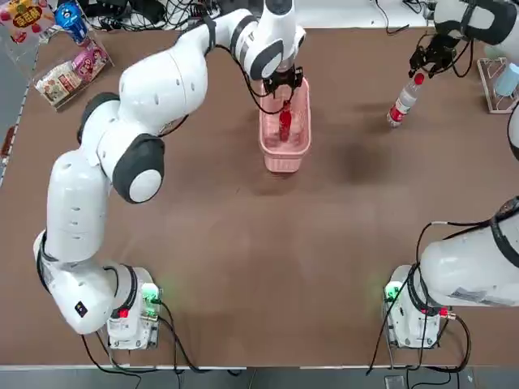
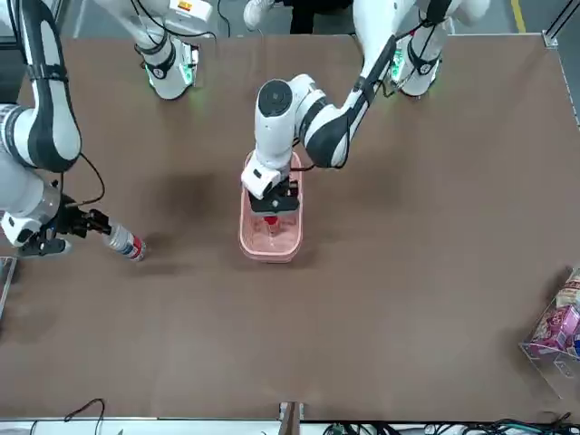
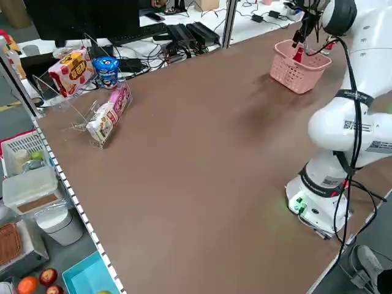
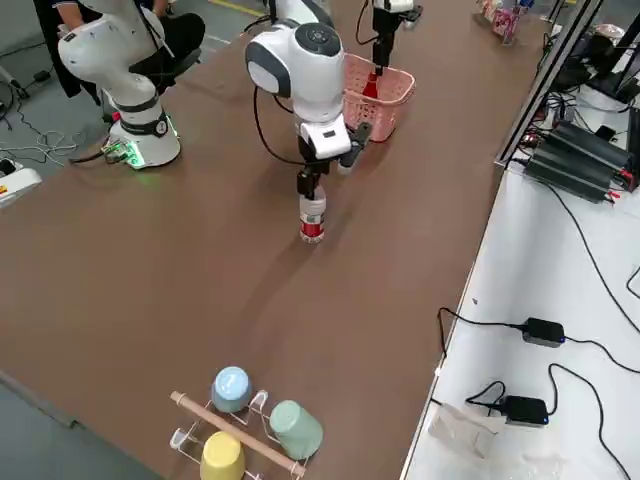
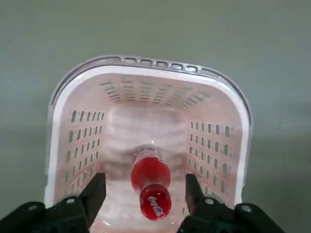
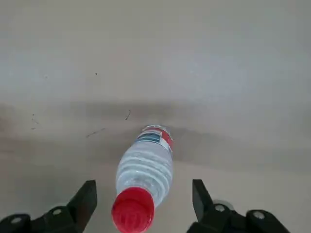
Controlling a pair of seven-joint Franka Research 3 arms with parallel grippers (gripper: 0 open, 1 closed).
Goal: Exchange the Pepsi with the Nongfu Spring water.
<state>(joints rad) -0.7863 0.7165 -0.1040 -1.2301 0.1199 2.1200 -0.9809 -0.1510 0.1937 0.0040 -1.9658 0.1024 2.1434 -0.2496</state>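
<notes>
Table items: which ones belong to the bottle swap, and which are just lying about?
Part of the job:
- red bottle, standing in the pink basket
- water bottle, on the table
- left gripper, open over the red bottle
- right gripper, open over the water bottle

Lying about:
- snack packets
- cup rack

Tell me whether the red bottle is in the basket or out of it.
In. The red bottle stands upright inside the pink basket, walls on every side; the open left gripper straddles its cap without gripping.
</notes>
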